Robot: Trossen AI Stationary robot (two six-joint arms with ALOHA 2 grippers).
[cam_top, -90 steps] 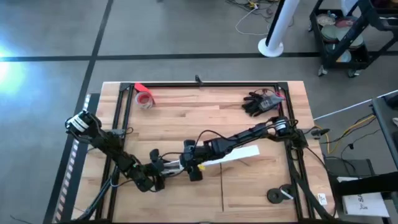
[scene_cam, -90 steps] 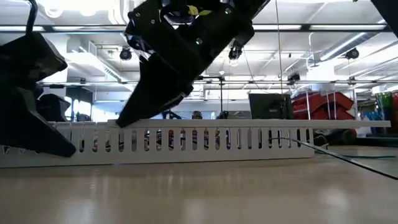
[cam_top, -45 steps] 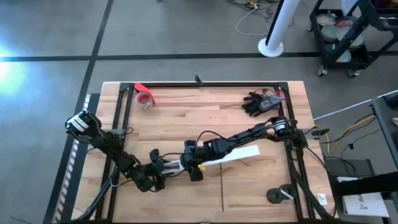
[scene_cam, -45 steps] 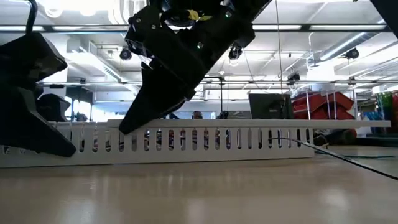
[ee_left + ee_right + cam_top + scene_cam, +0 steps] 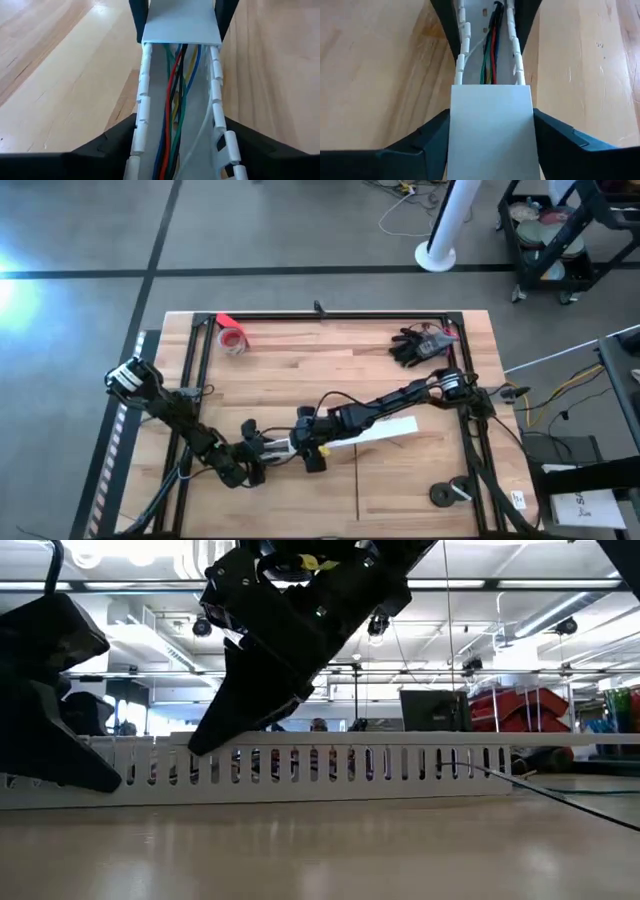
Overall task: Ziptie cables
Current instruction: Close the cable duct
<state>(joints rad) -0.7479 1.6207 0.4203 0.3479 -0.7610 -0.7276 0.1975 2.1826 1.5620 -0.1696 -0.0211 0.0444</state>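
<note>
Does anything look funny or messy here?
A bit. The white lid covers only part of the slotted duct, so the cables lie bare in the open stretch. One white wire strays sideways toward the duct wall.

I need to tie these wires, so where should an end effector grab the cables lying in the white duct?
Probably at the cables along the uncovered stretch of the white duct, coming from straight above: the slotted walls block the sides and the flat cover hides the rest.
</note>
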